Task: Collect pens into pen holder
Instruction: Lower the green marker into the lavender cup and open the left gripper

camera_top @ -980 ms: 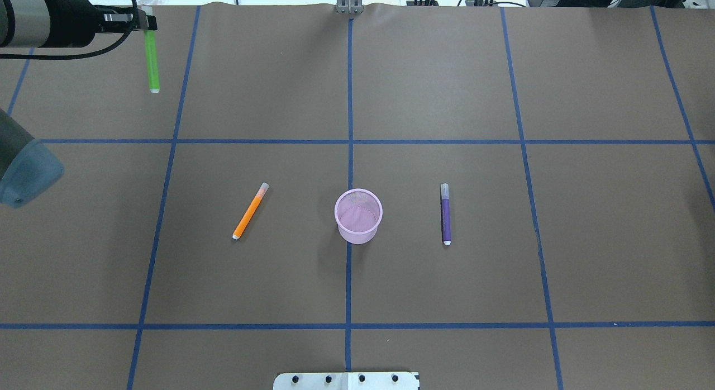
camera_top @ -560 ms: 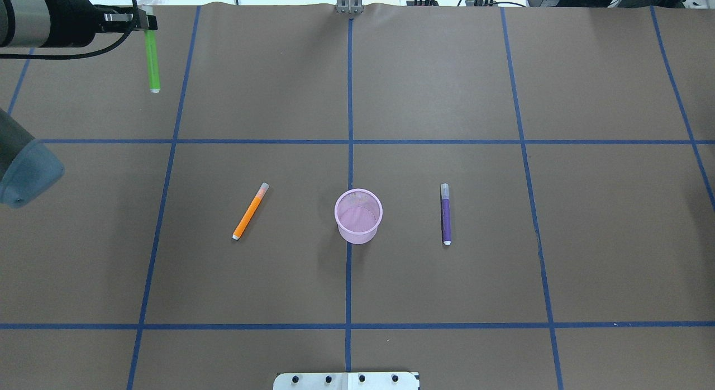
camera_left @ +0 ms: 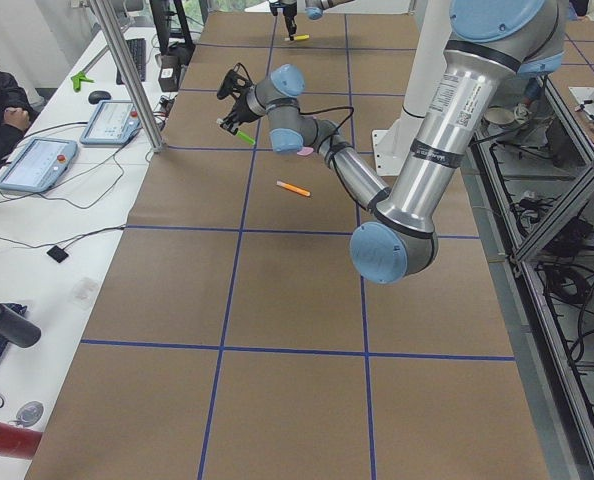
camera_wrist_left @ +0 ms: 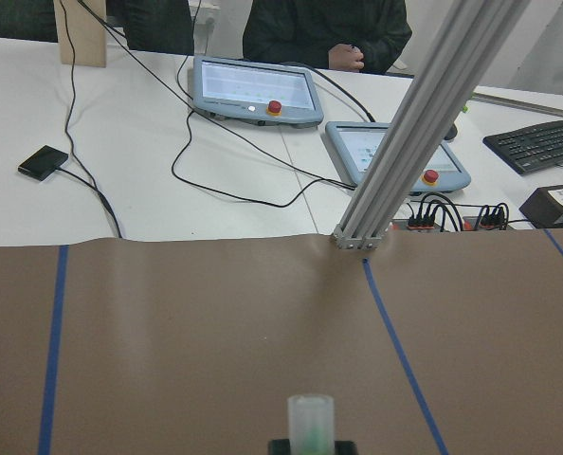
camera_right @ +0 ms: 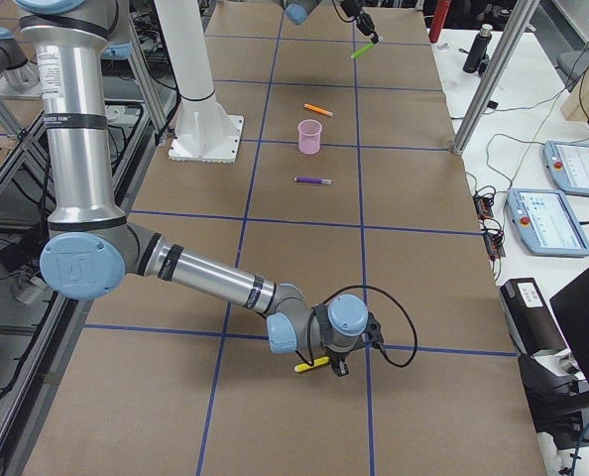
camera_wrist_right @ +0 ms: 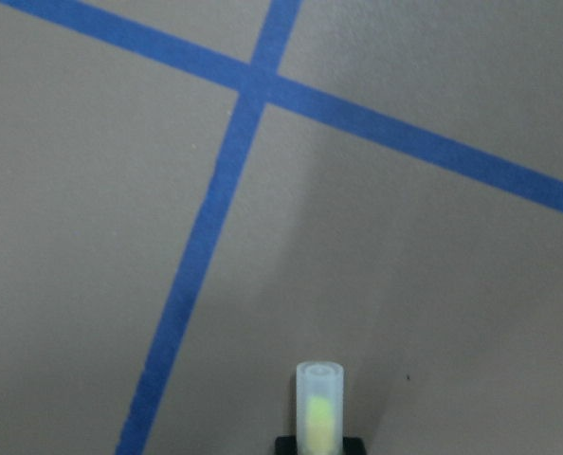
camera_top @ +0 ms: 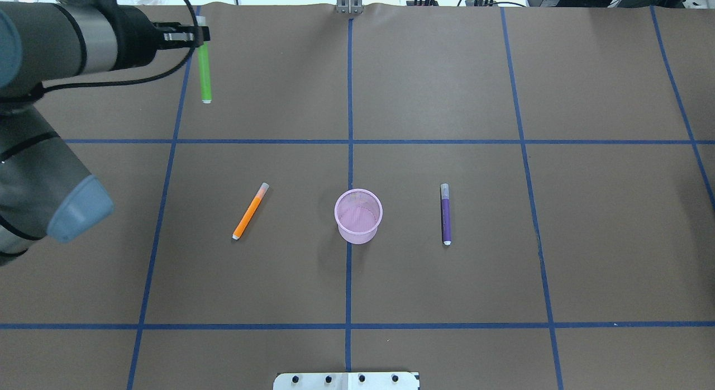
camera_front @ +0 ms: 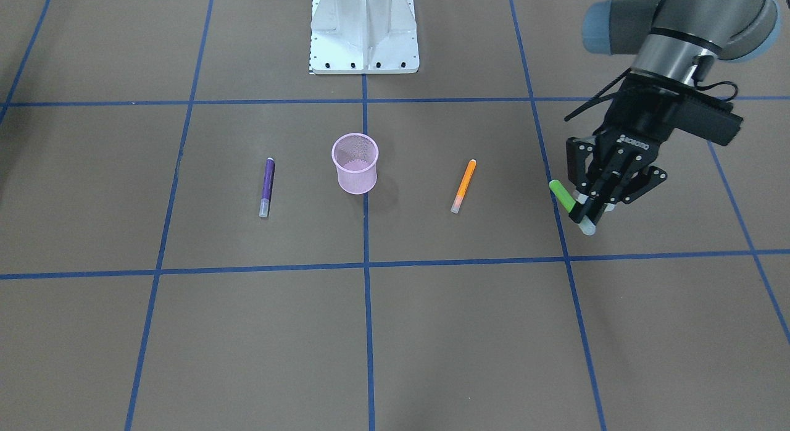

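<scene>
Closest to the robot's base plate [camera_top: 346, 380], you have the pink pen holder [camera_top: 358, 235] standing upright on the table [camera_top: 586, 239], right on the blue centre tape line [camera_top: 348, 289]. The orange pen [camera_top: 250, 211] lies flat on the robot's left of it, well apart. It is tilted, with its pale cap end farther from the robot and leaning toward the holder. The purple pen [camera_top: 445, 214] lies flat on the robot's right of the holder, at a similar gap, pointing almost straight away from the robot with its cap end far. These 2 pens touch nothing but the table.

Out at the table's end on the robot's right, the right hand [camera_right: 334, 367] sits low over the table with the yellow pen [camera_right: 306, 366] at its fingers. The wrist view shows only that pen's pale cap poking out ahead. The fingers are clamped on it.

Farthest out, near the table's far edge on the robot's left, the left hand [camera_top: 196, 35] is closed on the green pen [camera_top: 205, 74]. It grips close to the cap end, which pokes out beyond the fingers. The pen is off the table and its green body points back toward the robot. All 4 pens are outside the holder.
</scene>
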`<state>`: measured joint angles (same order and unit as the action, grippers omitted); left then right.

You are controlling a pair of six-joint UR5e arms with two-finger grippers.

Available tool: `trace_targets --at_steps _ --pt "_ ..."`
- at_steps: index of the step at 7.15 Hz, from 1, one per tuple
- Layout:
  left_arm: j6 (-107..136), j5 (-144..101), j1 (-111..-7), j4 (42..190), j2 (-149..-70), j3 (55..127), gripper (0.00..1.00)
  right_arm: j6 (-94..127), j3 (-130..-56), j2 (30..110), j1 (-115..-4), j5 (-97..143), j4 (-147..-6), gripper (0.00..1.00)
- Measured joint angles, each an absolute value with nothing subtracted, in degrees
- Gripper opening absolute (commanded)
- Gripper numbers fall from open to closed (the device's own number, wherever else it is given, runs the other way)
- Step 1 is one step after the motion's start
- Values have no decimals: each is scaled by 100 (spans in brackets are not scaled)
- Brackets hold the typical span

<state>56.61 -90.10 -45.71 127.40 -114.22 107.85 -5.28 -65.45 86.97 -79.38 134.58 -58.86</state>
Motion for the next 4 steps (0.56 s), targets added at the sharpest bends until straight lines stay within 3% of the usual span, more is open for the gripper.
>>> trace_targets --at_steps 2,4 --pt "5672 -7324 -3372 12957 -11706 10766 0 -474 -6601 8693 -7975 13468 -5887 0" --pt "5961 -6352 -2616 13278 -12117 10303 0 -478 -6626 8705 -7994 13473 -5871 0"
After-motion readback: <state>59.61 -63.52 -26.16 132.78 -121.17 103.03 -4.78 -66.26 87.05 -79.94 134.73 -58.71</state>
